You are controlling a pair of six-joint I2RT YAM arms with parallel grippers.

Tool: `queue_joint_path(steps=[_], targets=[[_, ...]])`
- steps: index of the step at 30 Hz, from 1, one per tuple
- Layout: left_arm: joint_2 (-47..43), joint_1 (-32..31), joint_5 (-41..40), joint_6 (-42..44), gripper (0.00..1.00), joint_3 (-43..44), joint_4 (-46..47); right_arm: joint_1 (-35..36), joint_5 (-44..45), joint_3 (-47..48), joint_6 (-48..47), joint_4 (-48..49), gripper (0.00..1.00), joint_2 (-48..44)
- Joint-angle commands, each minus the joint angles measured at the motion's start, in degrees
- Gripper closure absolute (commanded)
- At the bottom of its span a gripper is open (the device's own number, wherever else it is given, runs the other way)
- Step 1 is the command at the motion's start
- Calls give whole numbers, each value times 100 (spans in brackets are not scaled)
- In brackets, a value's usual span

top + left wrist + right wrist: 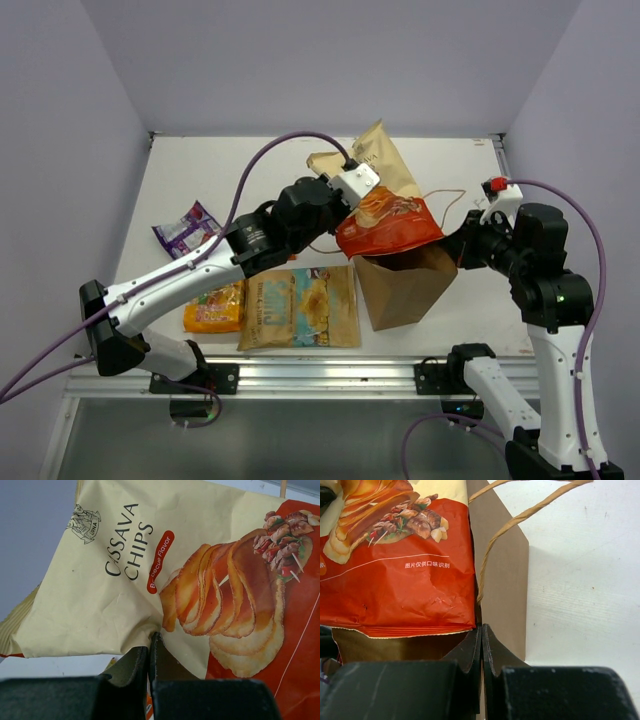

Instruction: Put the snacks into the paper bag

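Observation:
My left gripper [360, 192] is shut on the red-and-cream cassava chips packet [392, 226], gripping its cream part [100, 595]. It holds the packet tilted, red end down, over the open mouth of the brown paper bag [405, 288]. The packet's lower edge [400, 630] hangs at the bag's opening. My right gripper [457, 246] is shut on the bag's right wall [502, 580], beside a twine handle [520, 517]. On the table to the left lie a tan-and-blue packet [300, 308], an orange-yellow packet [215, 308] and a purple packet [186, 230].
The white table [250, 190] is walled at the back and both sides. A metal rail [330, 375] runs along its near edge. The left arm [200, 270] stretches over the packets lying on the table.

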Motion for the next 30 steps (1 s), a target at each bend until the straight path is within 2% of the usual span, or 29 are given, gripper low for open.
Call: queue_joint_path(steps=[1,12,16,19,21,30], targets=[[-90,3,-314,371,100,122,-600,8,57,243,-93,31,100,-8],[-213,3,-454,546,100,332,-873,8,66,252,-101,-5,100,-61],[-196,12,-183,397,100,438,-864,8,66,225,-84,22,100,-52],[-143,-5,379,169,100,508,-610,8,66,216,-84,22,100,-61],[-125,-102,871,63,100,552,-373,8,83,216,-84,22,100,-61],[165,-1218,908,-209,100,1053,-302,8,101,164,-119,39,100,-43]])
